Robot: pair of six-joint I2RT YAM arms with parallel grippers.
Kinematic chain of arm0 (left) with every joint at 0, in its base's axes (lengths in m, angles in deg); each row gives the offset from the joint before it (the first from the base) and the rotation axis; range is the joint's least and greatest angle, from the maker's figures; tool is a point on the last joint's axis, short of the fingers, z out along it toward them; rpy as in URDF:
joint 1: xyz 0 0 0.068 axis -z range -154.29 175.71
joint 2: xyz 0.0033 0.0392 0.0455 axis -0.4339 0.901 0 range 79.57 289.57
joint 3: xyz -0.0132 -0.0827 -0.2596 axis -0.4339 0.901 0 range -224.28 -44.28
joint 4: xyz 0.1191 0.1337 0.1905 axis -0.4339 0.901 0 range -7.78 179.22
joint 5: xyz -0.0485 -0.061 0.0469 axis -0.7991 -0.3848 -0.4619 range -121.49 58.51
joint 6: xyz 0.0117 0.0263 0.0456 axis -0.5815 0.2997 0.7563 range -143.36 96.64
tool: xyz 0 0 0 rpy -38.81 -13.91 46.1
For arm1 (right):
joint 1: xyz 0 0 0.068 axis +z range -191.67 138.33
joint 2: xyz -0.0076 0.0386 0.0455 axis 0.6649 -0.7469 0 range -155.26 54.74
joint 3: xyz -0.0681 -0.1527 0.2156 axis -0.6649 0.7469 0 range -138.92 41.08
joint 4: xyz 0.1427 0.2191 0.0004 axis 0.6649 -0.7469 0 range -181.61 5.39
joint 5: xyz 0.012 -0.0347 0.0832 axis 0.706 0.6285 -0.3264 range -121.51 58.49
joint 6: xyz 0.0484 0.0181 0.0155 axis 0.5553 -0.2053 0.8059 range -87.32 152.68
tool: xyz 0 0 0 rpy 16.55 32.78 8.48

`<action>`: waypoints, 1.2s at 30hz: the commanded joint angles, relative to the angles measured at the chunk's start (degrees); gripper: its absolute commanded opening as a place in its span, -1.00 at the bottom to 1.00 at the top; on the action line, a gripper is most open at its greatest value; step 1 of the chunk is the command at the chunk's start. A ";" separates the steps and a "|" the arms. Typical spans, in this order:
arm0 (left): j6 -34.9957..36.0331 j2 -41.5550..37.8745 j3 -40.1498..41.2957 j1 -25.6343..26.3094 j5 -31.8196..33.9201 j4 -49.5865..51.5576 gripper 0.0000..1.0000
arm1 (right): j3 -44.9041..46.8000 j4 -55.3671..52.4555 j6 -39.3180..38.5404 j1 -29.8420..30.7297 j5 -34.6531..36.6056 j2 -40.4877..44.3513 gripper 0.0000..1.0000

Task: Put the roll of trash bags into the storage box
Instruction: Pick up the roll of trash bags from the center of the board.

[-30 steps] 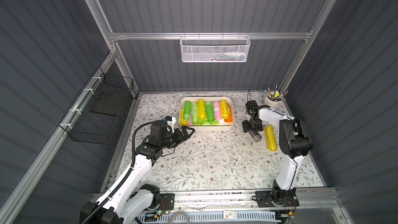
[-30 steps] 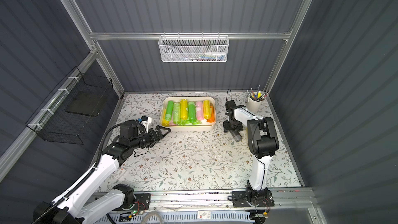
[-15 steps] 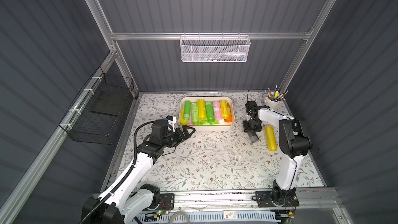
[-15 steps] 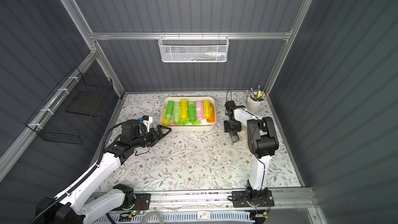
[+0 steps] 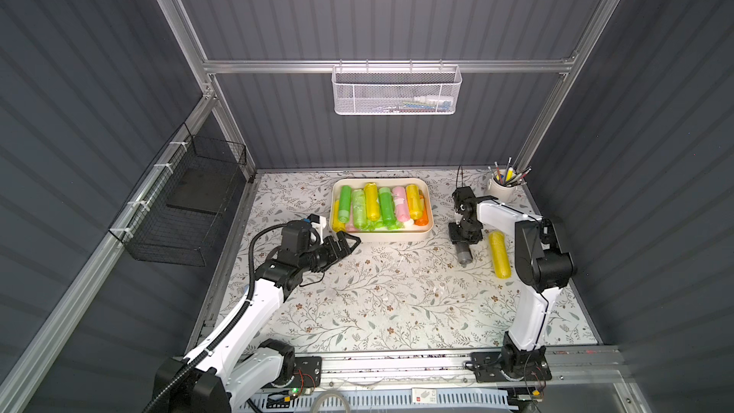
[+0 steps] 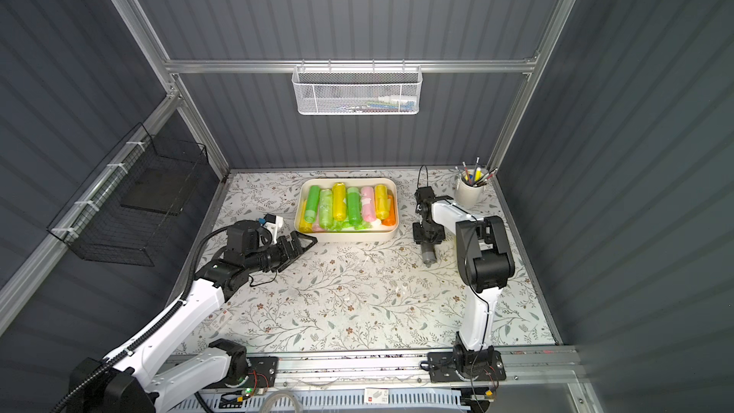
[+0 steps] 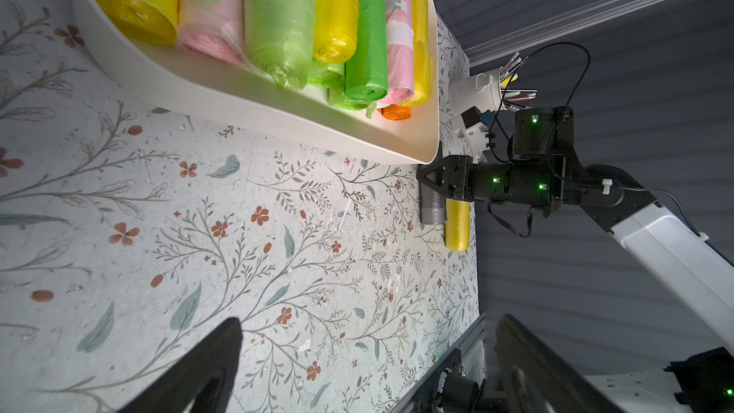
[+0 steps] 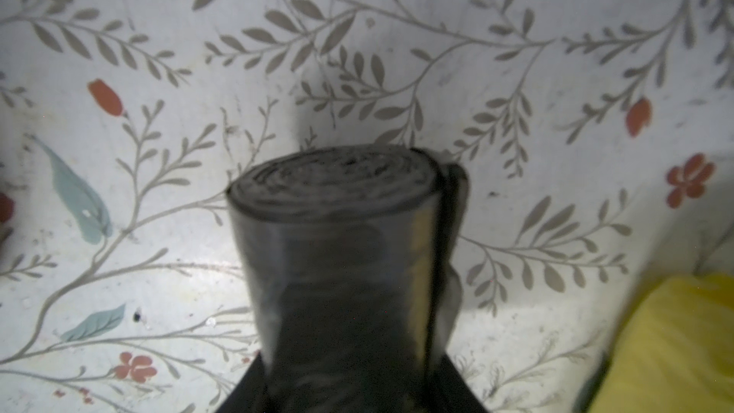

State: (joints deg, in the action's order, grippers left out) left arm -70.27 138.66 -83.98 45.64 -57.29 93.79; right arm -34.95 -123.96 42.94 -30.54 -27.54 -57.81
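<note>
The right gripper (image 5: 462, 241), black with two flat fingers, points down at the desk (image 5: 397, 303) and is closed on the grey roll of trash bags (image 8: 345, 264). In the right wrist view its fingers press against both flanks of the roll, a smooth, glossy, tightly wound cylinder of dark grey film with a spiral end face and a loose outer edge running down one side. In both top views the roll's free end sticks out from under the gripper toward the front of the desk; whether it rests on the surface or is lifted clear cannot be told. Just beside it, on the side away from the box, a yellow roll (image 5: 499, 254) of crinkled film lies flat. The storage box (image 5: 381, 237), a shallow cream plastic bin with rounded corners and smooth walls, sits near the grey roll at the back middle of the desk. It is filled with green, yellow, pink and orange rolls laid side by side. The left gripper (image 5: 349, 243) hovers at the box's near corner farthest from the grey roll, fingers spread wide, holding nothing. The desk has a matte floral-print covering. A white cup of pens (image 5: 501, 192) stands in the back corner, a white mesh basket (image 5: 395, 93) hangs on the back wall, and a black wire basket (image 5: 186, 208) hangs on the left wall.
</note>
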 commanded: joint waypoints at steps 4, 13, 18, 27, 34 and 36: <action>1.73 -1.51 -0.95 0.12 -0.59 1.86 1.00 | 1.56 0.12 1.94 0.20 -2.29 1.64 -0.23; 3.50 -0.80 -0.86 0.11 1.03 3.06 1.00 | 5.03 2.54 4.87 0.22 -8.96 6.73 -0.24; 3.31 -0.82 -0.44 0.12 0.84 2.21 1.00 | 6.30 2.92 6.64 0.27 -10.68 9.65 -0.25; 1.96 -0.76 0.64 0.16 -0.82 -0.45 1.00 | 9.45 3.94 9.01 0.30 -12.47 15.14 -0.29; 1.09 0.18 0.74 0.12 -1.69 -2.23 1.00 | 11.77 4.22 10.64 0.38 -13.17 19.36 -0.32; 0.54 0.41 0.93 0.11 -2.40 -3.16 1.00 | 12.51 4.23 11.17 0.47 -13.20 20.87 -0.32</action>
State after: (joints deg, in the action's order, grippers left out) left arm -69.01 138.55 -83.91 45.64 -57.62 92.39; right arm -23.30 -119.81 52.71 -30.32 -39.87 -39.19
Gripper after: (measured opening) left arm 0.999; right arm 0.354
